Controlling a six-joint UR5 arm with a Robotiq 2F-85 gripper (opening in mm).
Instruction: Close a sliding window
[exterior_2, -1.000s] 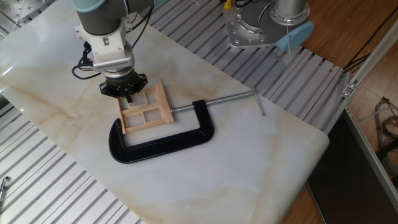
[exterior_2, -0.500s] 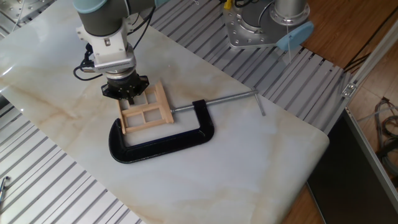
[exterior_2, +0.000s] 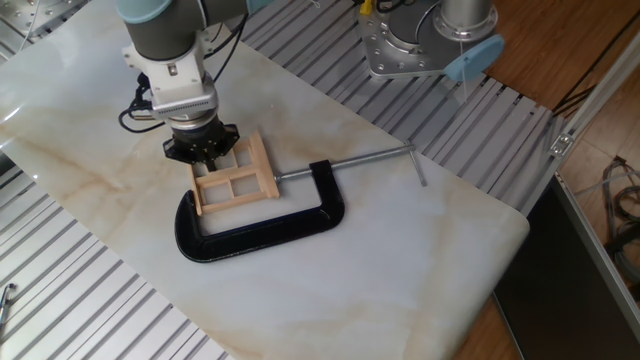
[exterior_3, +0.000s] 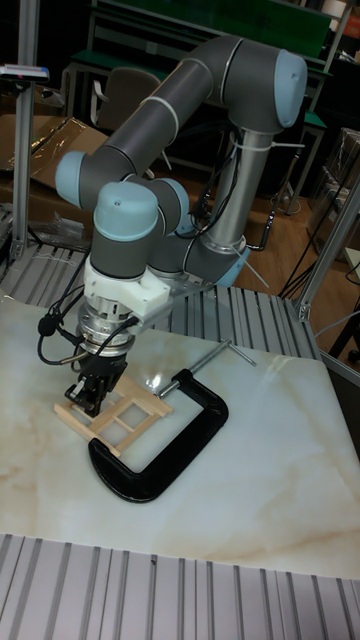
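Gripper (exterior_2: 207, 155) over sliding window (exterior_2: 233, 178), inside black C-clamp (exterior_2: 262, 226).

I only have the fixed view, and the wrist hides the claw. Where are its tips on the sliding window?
Observer: In the tall fixed view the claw points straight down onto the sliding window's end away from the C-clamp.
Operator: Open or shut?
Observer: Cannot tell; the dark fingers sit close, gap unclear.
Operator: Does wood show beyond them?
Observer: Yes, the frame's end corner sticks out past the claw, flat on the table.
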